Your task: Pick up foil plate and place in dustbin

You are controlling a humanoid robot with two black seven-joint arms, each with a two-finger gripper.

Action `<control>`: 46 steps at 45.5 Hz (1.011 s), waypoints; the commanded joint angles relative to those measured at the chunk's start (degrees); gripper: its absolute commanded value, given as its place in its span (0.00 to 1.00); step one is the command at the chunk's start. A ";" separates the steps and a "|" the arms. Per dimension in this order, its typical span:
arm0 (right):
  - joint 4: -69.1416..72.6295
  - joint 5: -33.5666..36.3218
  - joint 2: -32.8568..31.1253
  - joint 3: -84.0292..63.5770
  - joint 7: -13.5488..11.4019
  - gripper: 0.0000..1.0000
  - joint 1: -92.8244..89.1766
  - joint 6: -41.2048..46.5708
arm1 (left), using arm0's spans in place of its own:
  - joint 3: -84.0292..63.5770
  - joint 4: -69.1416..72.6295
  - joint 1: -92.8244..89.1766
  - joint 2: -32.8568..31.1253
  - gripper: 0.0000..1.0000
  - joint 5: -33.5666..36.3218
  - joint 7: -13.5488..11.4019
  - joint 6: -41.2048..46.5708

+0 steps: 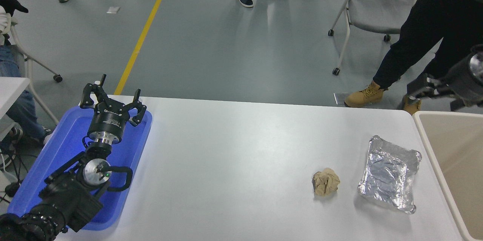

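White table (241,150), grey floor beyond. One foil plate (389,173) lies flat near the table's right edge, long axis running near to far, slightly tilted, close to the dustbin (453,158) beside the table. One crumpled paper ball (326,181) just left of it. Left gripper (112,101) parked over one blue tray (56,158), fingers spread. Right gripper (434,90) blurred at right edge; jaw state unreadable.

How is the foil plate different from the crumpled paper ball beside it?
The foil plate is shiny silver; the paper ball is dull tan. The plate is a shallow, open tray with a raised rim; the ball is a tight, crumpled lump. The plate looks clearly larger and lies nearer the dustbin. Both rest untouched on the white table.
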 commanded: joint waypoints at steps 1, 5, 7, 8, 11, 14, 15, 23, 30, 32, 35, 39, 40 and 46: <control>-1.70 -0.47 -4.28 1.22 0.05 1.00 -8.57 -9.73 | 0.00 0.00 0.00 0.00 1.00 -0.03 0.00 0.00; -3.19 -0.47 -4.28 3.67 0.14 1.00 -13.57 -12.99 | 0.00 0.00 0.00 0.00 1.00 0.06 0.00 0.00; -3.72 -0.47 -4.37 5.52 0.14 1.00 -16.21 -14.13 | 0.00 0.00 0.00 0.00 1.00 0.06 0.00 0.00; -3.98 -0.47 -4.37 6.48 0.14 1.00 -17.35 -14.57 | 0.00 0.00 0.00 0.00 1.00 -0.03 0.00 0.00; -4.07 -0.47 -4.63 9.30 0.14 1.00 -20.43 -15.54 | 0.00 0.00 0.00 0.00 1.00 0.06 0.00 0.00; -4.07 -0.47 -5.24 11.67 0.14 1.00 -22.63 -16.15 | 0.00 0.00 0.00 0.00 1.00 0.06 0.00 0.00; -4.16 -0.47 -5.42 12.37 0.14 1.00 -23.25 -16.33 | 0.00 0.00 0.00 0.00 1.00 -0.03 0.00 0.00; -7.49 -0.56 -5.25 16.42 0.23 1.00 -30.54 -18.35 | 0.00 0.00 0.00 0.00 1.00 -0.03 0.00 0.00; -11.01 -0.56 -4.63 20.72 0.58 1.00 -37.66 -20.02 | 0.00 0.00 0.00 0.00 1.00 -0.03 0.00 0.00; -11.89 -0.64 -4.54 22.30 0.67 1.00 -39.94 -20.63 | 0.00 0.00 0.00 0.00 1.00 -0.03 0.00 0.00; -12.86 -0.56 -3.93 24.06 0.67 1.00 -42.23 -21.34 | 0.00 0.00 0.00 0.00 1.00 -0.03 0.00 0.00; -14.18 -0.64 -2.44 25.47 0.67 1.00 -44.43 -22.04 | 0.00 0.00 0.00 0.00 1.00 -0.03 0.00 0.00; -14.61 -0.64 -2.17 25.74 0.67 1.00 -44.87 -22.22 | 0.00 0.00 0.00 0.00 1.00 -0.03 0.00 0.00; -16.73 -0.56 -0.33 27.49 0.67 1.00 -47.33 -22.83 | 0.00 0.00 0.00 0.00 1.00 0.06 0.00 -0.09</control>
